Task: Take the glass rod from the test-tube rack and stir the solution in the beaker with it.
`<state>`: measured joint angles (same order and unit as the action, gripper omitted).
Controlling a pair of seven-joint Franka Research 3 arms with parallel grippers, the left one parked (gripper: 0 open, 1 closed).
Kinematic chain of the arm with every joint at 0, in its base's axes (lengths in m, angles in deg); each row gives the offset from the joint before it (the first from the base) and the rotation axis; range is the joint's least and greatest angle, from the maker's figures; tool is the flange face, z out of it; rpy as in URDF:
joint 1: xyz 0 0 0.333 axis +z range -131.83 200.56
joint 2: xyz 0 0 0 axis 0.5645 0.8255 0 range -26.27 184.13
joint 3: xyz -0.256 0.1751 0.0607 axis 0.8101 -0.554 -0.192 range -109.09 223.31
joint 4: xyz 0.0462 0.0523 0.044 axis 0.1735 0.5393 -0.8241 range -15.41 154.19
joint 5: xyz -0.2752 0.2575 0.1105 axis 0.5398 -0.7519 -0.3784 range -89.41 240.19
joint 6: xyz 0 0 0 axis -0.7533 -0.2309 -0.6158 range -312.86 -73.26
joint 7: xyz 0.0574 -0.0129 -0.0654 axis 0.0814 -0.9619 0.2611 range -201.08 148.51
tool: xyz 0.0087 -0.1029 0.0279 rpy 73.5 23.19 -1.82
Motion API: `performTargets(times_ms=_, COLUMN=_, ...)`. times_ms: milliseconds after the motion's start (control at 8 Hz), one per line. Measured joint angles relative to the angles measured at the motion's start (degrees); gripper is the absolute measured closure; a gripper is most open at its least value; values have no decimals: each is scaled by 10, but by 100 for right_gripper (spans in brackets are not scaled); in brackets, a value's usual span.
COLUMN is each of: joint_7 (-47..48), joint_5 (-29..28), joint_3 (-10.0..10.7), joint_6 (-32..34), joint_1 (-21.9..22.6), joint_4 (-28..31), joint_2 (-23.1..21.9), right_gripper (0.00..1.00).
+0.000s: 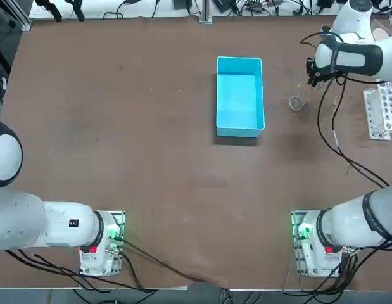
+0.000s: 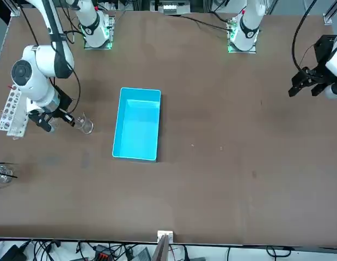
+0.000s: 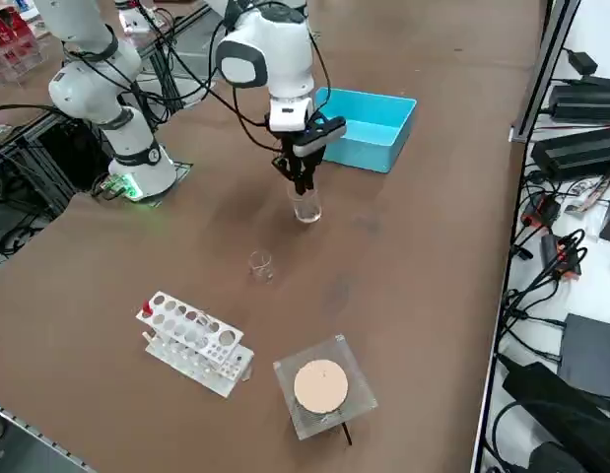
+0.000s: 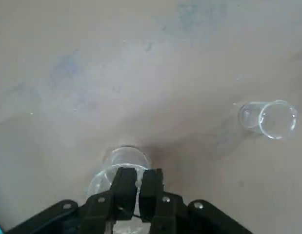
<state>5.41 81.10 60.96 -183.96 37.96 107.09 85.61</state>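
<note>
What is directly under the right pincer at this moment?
The beaker stands right under the right pincer, whose shut fingers point down over its rim. The fingers cover much of the opening, so neither a glass rod nor any liquid inside can be made out.

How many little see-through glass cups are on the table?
2. One cup sits right under the robot's closed claw, near the blue bin. The smaller cup stands alone, between that one and the white rack.

Even, bright overhead light is falling on the brown bench (image 1: 151, 158).
Soft shadows are sitting under the blue bin (image 1: 239, 96); the wrist view is looking hazy and washed out.
</note>
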Motion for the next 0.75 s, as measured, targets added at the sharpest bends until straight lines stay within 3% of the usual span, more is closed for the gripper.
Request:
performTargets(times_ms=375, joint_7=0, joint_5=0, joint_3=-7, joint_6=44, joint_1=4, joint_4=-3, joint_2=-5, right_gripper=92)
performTargets(times_ms=750, joint_7=56, joint_5=0, joint_3=-9, joint_6=40, joint_1=27, joint_4=-3, joint_2=-3, right_gripper=92)
